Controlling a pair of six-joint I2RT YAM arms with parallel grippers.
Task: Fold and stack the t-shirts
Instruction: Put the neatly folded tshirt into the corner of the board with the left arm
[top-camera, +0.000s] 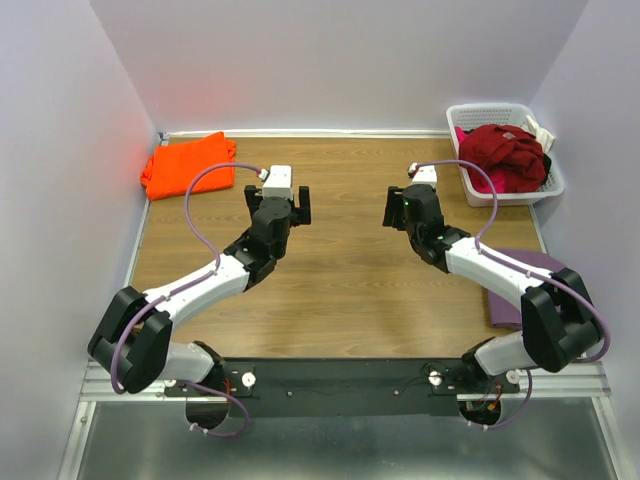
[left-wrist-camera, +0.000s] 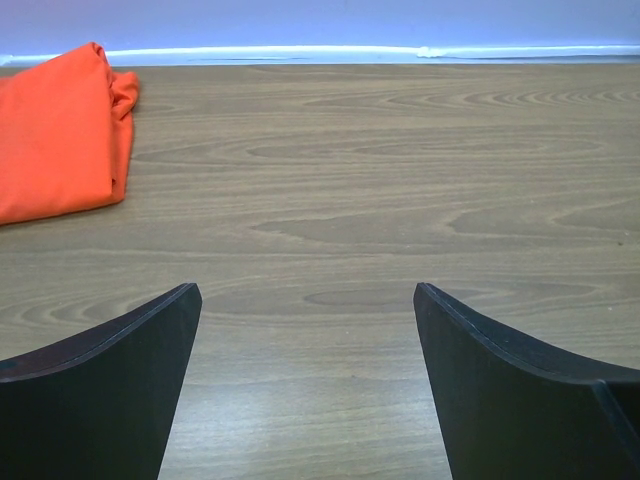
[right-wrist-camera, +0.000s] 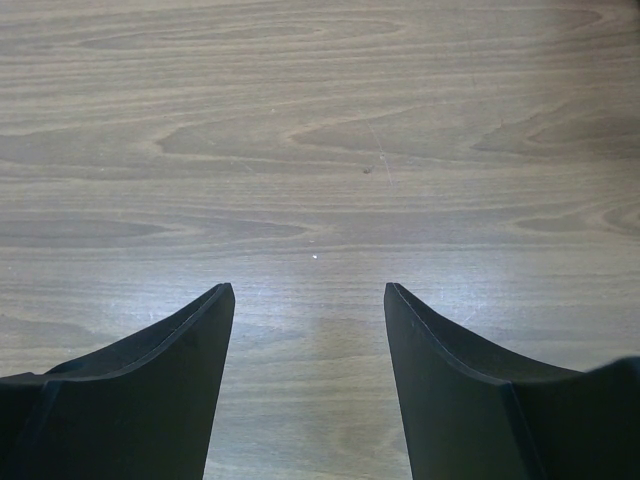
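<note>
The left claw stands wide, its 2 dark fingers spread above the wooden surface with nothing between them. The right claw is spread wide as well and grips nothing, only wood grain showing between its fingers. In the top view both claws hang over the far half of the surface, well apart from each other, each arm reaching in from its own side.

Beyond the left claw, in the far left corner, the orange t-shirt lies folded against the wall. Beyond the right claw, in the far right corner, a white basket holds a crumpled dark red t-shirt on top of a pink one. A mauve-purple t-shirt lies flat at the right edge, partly hidden under the right arm.
</note>
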